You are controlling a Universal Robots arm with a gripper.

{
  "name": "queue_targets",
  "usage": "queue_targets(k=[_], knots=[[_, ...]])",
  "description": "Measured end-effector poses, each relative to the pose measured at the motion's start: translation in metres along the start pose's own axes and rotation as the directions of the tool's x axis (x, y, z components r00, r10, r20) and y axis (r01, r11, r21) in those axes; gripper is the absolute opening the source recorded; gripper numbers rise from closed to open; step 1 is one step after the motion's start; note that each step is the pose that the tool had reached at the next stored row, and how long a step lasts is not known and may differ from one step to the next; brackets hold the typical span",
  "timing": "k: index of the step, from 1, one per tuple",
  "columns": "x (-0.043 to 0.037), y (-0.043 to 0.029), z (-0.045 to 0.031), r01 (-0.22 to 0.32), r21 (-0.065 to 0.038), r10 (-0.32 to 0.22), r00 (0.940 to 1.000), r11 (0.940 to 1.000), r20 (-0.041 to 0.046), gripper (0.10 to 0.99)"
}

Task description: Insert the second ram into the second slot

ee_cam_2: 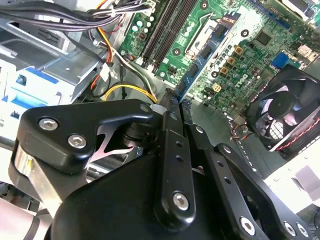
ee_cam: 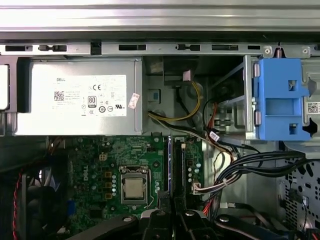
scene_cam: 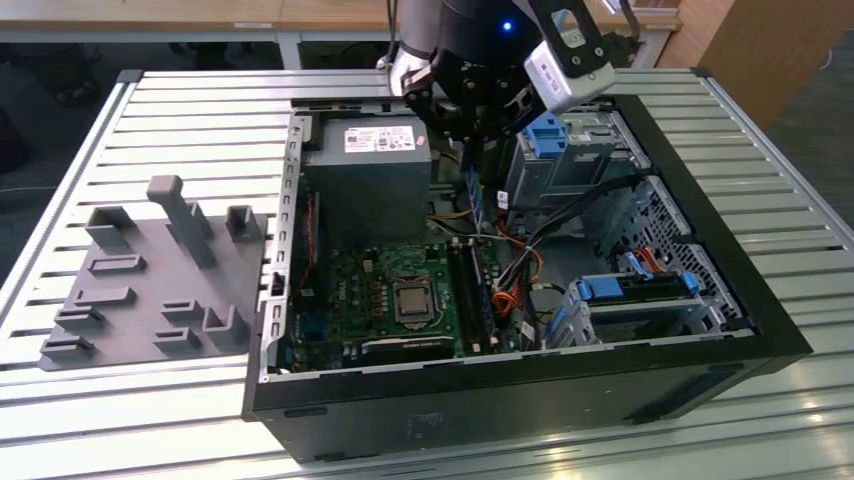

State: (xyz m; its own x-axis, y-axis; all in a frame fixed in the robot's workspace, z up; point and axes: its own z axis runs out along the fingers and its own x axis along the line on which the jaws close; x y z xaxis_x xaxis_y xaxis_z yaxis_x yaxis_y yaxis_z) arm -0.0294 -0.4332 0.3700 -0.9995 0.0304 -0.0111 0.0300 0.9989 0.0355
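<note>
Closest to the lens, the black metal tool [ee_cam_2: 172,102] was pinched narrow on the second ram [scene_cam: 470,172], a thin blue circuit-board stick held on edge. It hung above the green motherboard [ee_cam: 100,165], just beside the grey power supply box [scene_cam: 367,170], inside the open black computer case [scene_cam: 534,400] on the slatted metal worktop [scene_cam: 174,120].
</note>
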Motion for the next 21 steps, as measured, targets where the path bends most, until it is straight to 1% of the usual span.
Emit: queue_targets(k=[9,16,21], knots=[[-0.0001,-0.0022,0.0088,-0.004,0.0,0.004,1.0,1.0,0.0001,0.137],[-0.0002,-0.0097,0.0151,-0.005,0.0,0.005,1.0,1.0,0.0,0.137],[-0.0002,-0.0118,0.0191,-0.005,0.0,0.005,1.0,1.0,0.0,0.137]])
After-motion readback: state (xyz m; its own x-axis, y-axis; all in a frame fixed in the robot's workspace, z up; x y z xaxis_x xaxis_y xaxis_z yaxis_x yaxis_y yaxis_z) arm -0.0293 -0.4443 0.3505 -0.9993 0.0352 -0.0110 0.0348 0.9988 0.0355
